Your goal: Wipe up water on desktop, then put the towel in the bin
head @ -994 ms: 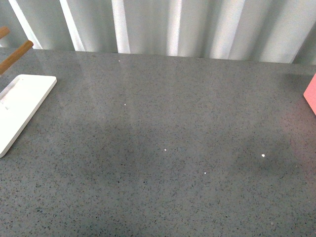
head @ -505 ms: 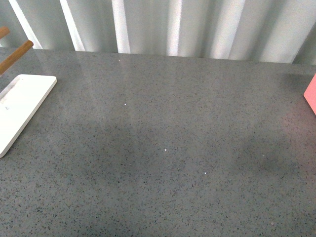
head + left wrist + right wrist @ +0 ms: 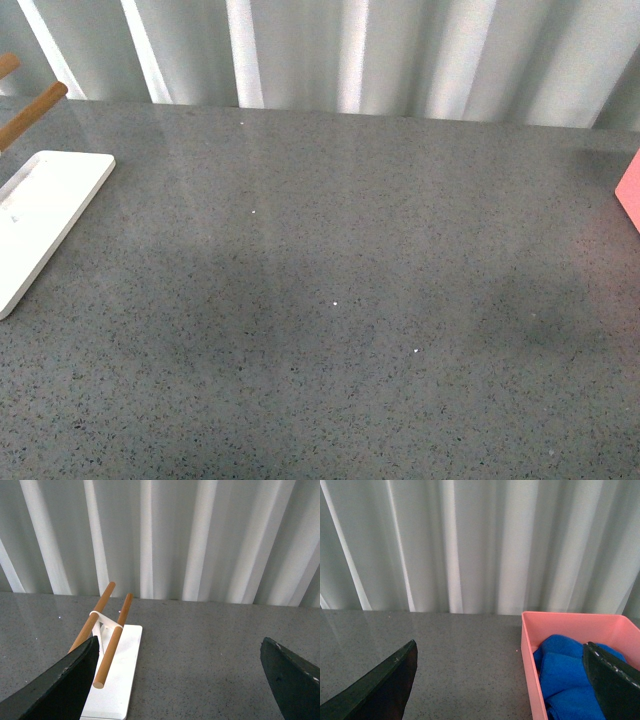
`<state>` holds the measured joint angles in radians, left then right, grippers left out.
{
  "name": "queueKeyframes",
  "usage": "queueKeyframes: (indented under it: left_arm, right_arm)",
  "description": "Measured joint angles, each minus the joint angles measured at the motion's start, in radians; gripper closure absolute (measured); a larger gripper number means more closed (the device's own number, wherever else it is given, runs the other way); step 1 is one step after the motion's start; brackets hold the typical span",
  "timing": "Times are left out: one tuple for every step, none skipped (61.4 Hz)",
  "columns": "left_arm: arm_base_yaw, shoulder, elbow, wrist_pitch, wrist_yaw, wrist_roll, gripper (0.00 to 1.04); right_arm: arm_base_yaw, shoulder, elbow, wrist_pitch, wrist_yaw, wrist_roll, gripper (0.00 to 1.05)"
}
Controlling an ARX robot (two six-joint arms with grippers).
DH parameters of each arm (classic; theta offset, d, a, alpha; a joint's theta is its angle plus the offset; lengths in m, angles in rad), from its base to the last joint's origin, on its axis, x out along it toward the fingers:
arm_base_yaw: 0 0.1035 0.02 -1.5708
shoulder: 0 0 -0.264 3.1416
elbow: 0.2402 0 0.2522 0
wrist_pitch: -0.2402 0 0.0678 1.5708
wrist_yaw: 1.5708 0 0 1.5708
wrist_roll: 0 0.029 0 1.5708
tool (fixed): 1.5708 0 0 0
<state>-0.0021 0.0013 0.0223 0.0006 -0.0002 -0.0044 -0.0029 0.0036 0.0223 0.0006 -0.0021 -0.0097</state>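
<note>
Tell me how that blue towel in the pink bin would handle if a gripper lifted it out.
The blue towel lies bunched in soft folds inside the pink bin, so it would probably droop and unfold when lifted. It looks fluffy, so likely light and easy to pinch, not slippery.

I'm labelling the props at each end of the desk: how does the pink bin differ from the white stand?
The pink bin is a walled box, while the white stand is a flat slab carrying two slanted wooden rods. The bin holds the blue towel; the stand holds no cloth. Both rest on the grey desktop.
</note>
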Motion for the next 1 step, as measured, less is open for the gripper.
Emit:
queueKeyframes:
  left_arm:
    - [0.000,0.000,0.000,0.000,0.000,0.000,0.07]
  right_arm:
    - [0.000,0.000,0.000,0.000,0.000,0.000,0.07]
